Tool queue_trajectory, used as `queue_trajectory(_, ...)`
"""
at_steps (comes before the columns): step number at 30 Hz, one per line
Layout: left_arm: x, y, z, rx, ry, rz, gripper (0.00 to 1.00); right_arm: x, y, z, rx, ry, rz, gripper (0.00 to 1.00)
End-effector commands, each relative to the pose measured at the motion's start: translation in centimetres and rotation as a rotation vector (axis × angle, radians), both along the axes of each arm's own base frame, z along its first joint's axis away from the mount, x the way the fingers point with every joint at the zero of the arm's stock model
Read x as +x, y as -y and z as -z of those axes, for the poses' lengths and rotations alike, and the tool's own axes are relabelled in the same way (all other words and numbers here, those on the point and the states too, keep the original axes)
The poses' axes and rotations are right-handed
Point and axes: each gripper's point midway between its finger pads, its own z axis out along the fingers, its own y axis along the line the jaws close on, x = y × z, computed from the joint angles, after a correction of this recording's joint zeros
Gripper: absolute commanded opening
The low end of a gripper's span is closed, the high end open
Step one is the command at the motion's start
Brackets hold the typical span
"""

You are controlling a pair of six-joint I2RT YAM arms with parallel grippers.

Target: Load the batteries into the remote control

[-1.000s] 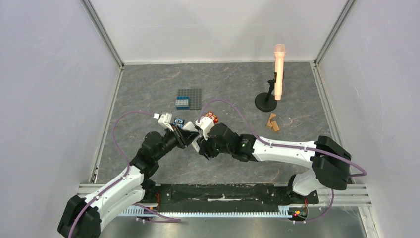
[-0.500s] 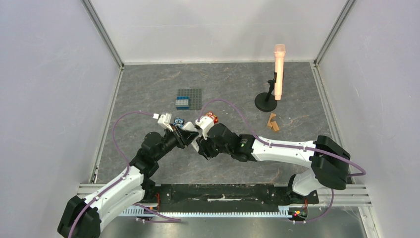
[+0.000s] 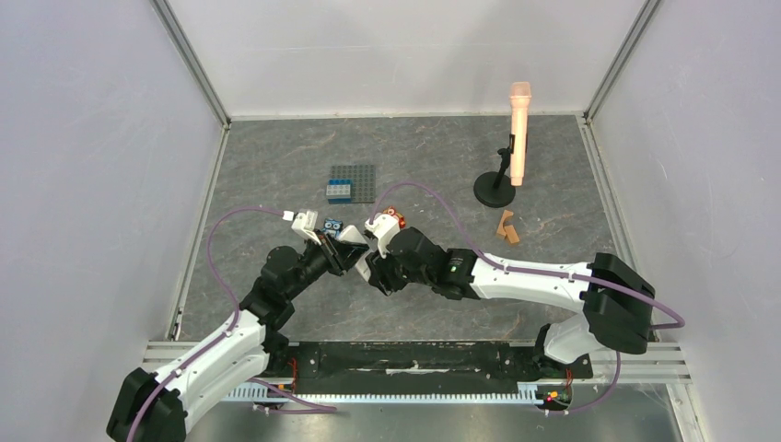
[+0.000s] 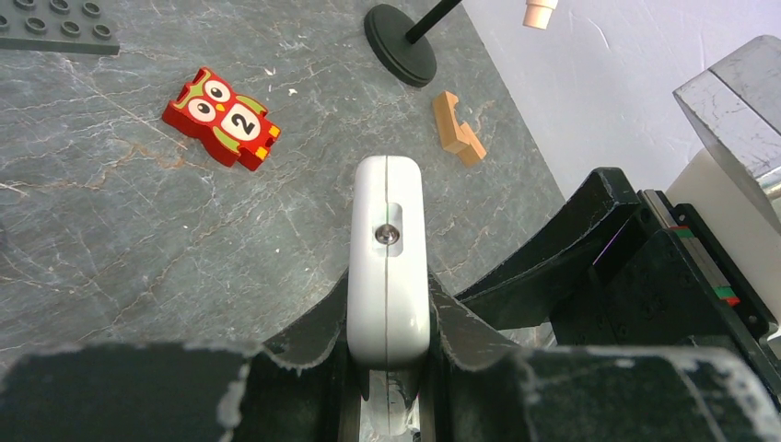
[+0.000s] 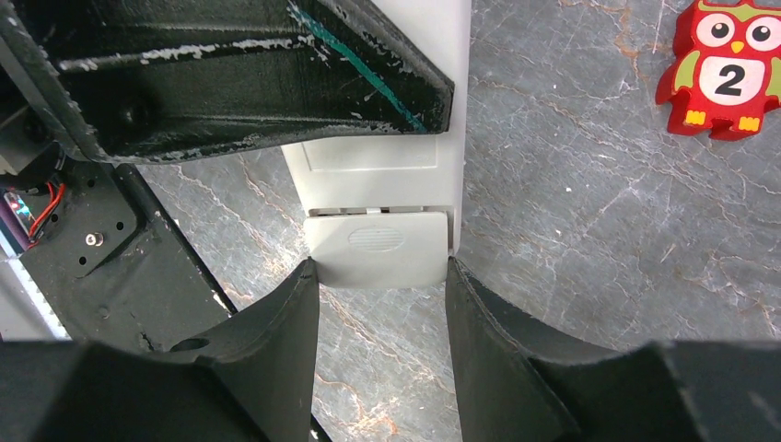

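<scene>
The white remote control (image 4: 389, 267) is held edge-on above the table in my left gripper (image 4: 389, 308), which is shut on its two faces. In the right wrist view the remote's back (image 5: 387, 166) shows, with its ribbed battery cover (image 5: 379, 247) at the near end. My right gripper (image 5: 380, 274) has its fingertips against both sides of that cover end. In the top view the two grippers meet nose to nose, left (image 3: 344, 250) and right (image 3: 372, 263), over the table's middle. The batteries are not in view.
A red owl toy (image 3: 390, 217) and a blue owl toy (image 3: 332, 226) lie just behind the grippers. A grey baseplate (image 3: 361, 180) with blue bricks sits farther back. A microphone stand (image 3: 495, 189) and brown wooden pieces (image 3: 507, 227) are at the right.
Nothing has clearly changed; both grippers stay on the remote at the same spot, and the right arm has shifted only very slightly.
</scene>
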Motion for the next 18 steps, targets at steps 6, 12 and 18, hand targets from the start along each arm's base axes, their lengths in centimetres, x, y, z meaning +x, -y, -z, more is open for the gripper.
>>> queue_trajectory(6, 0.1, 0.2, -1.3, 0.003, 0.051, 0.012, 0.02, 1.0, -0.6, -2.6, 0.060, 0.042, 0.020, 0.31)
queue_trajectory(12, 0.0, 0.3, -1.4, 0.001, 0.052, 0.023, 0.02, 1.2, -0.8, -2.0, 0.044, 0.039, 0.028, 0.31)
queue_trajectory(18, -0.1, 0.3, -1.3, 0.003, 0.049, 0.026, 0.02, 1.6, -0.6, -1.7, 0.029, 0.049, 0.046, 0.31)
